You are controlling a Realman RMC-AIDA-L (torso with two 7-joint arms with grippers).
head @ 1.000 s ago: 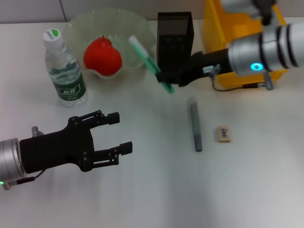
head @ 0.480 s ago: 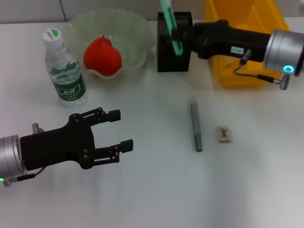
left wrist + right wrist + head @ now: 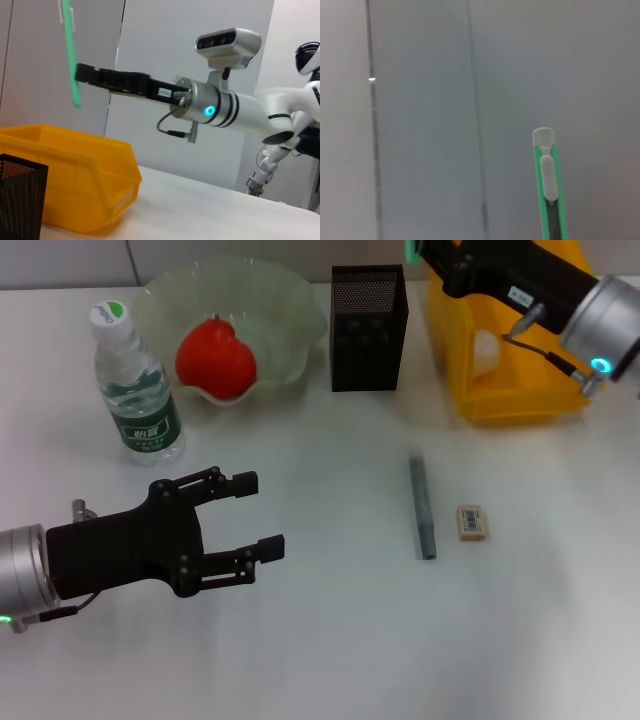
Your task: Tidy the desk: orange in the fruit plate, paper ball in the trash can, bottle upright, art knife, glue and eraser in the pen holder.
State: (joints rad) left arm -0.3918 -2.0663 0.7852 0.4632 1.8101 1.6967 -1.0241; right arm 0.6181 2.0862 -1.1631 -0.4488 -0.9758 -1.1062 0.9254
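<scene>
In the head view, the right gripper (image 3: 430, 258) is seen raised at the far edge, just beyond the pen holder (image 3: 368, 328) and over the near corner of the trash can (image 3: 510, 390); only a green tip of the art knife (image 3: 411, 252) shows at its fingers, so the open mouth of the holder is judged to lie below the fingers and a little toward the left arm's side. The left gripper (image 3: 235, 520) is held low over the worktop (image 3: 330, 640), fingers spread wide and empty, well apart from the holder, so the right arm is much the nearer. The eraser (image 3: 472, 521) and a grey stick (image 3: 422, 505), probably the glue, lie on the worktop. In the left wrist view, the knife (image 3: 69, 50) is shown pinched by the closed right fingers (image 3: 90, 75), its long axis nearly upright, with the holder's rim (image 3: 20, 167) far beneath. In the right wrist view, only the knife's (image 3: 549, 185) slider end is seen.
</scene>
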